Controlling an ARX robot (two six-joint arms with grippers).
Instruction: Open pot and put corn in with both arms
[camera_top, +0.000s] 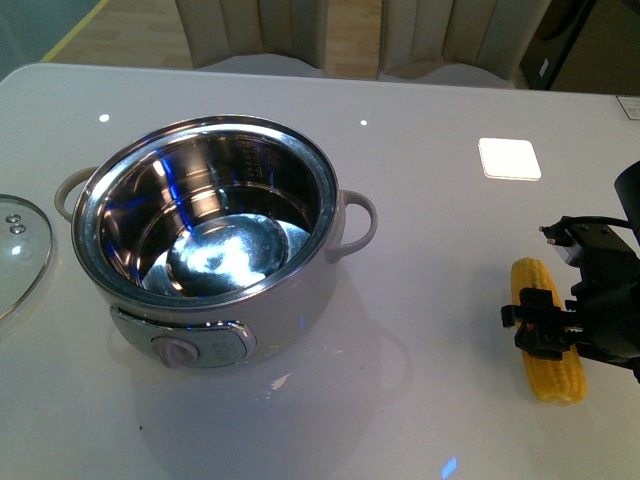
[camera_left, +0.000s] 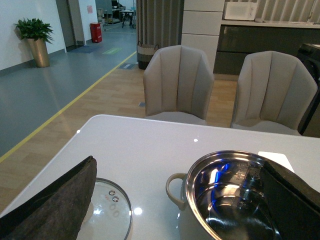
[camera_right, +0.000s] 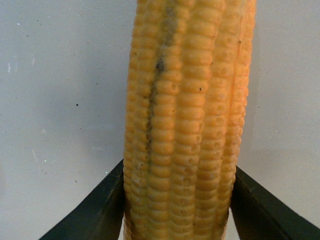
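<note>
Bright, even overhead light fills all three views, leaving a square glare patch (camera_top: 509, 158) on the glossy white table (camera_top: 430, 260) near three o'clock from the pot (camera_top: 290, 320). There are pinpoint glints at two and half past ten, and only a faint shadow at five. The pot's steel bowl throws blue-white reflections; the corn (camera_right: 185, 125) is sharp close up, while the left gripper's fingers (camera_left: 55, 205) are dark, blurred foreground.

The pot (camera_top: 300, 320) is standing uncovered on the table (camera_top: 420, 220), with its glass lid (camera_top: 18, 250) lying just to its left. The right gripper (camera_top: 541, 330) is clasping the corn (camera_top: 556, 382) at mid-length, well right of the pot.
</note>
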